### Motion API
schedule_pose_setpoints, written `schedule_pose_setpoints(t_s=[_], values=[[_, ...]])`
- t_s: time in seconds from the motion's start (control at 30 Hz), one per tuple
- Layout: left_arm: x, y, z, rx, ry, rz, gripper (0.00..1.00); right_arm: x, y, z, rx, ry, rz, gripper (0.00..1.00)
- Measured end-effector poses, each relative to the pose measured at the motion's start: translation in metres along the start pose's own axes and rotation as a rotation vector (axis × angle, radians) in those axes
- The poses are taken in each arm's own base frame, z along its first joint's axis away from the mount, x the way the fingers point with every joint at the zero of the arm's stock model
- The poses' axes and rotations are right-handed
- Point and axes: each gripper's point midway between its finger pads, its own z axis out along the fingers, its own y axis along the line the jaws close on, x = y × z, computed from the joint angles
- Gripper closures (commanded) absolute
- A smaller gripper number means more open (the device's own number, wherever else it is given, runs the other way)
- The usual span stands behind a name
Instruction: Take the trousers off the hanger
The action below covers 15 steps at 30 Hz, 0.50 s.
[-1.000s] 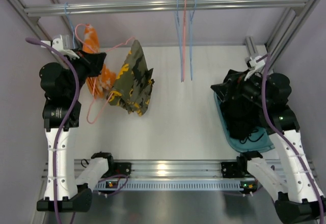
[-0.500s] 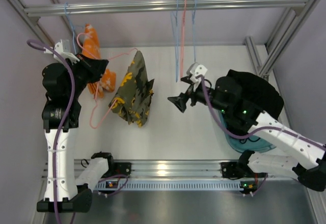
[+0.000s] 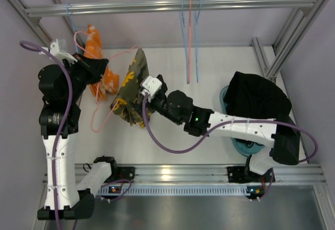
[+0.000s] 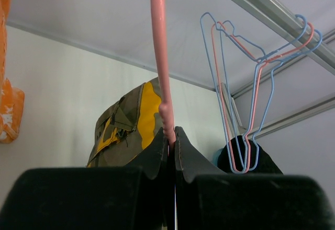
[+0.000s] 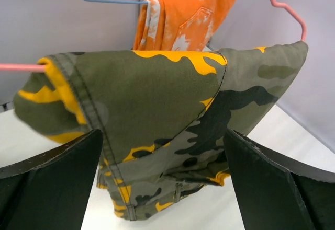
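Fingers (image 5: 52, 177) of right gripper (image 5: 163, 151) spread wide, now swung from right of frame to flank camouflage trousers (image 5: 157, 94); left gripper (image 4: 170, 138) clamped on pink hanger (image 4: 159, 57). Pull-off looks next.

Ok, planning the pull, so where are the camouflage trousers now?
In the top view, left of centre, the camouflage trousers hang on the pink hanger, between the orange garment and the right end effector.

Quick tally: two robot arms (image 3: 57, 151). Three cloth pieces, so one camo trousers (image 5: 157, 104), one black trousers (image 3: 259, 99), one orange garment (image 5: 183, 15). Five wire hangers total: one pink hanger (image 4: 158, 57), one blue hanger (image 5: 110, 1), plus three bare hangers (image 3: 189, 42) on one rail (image 3: 131, 5). One teal bin (image 3: 242, 145).
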Motion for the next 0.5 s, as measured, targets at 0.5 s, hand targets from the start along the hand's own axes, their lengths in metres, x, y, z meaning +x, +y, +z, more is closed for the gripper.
schedule_pose_setpoints(t_s=[0.5], values=[[-0.009, -0.002, -0.003, -0.011, -0.030, 0.013, 1.00, 0.006, 0.003, 0.039, 0.074, -0.006, 0.047, 0.01]])
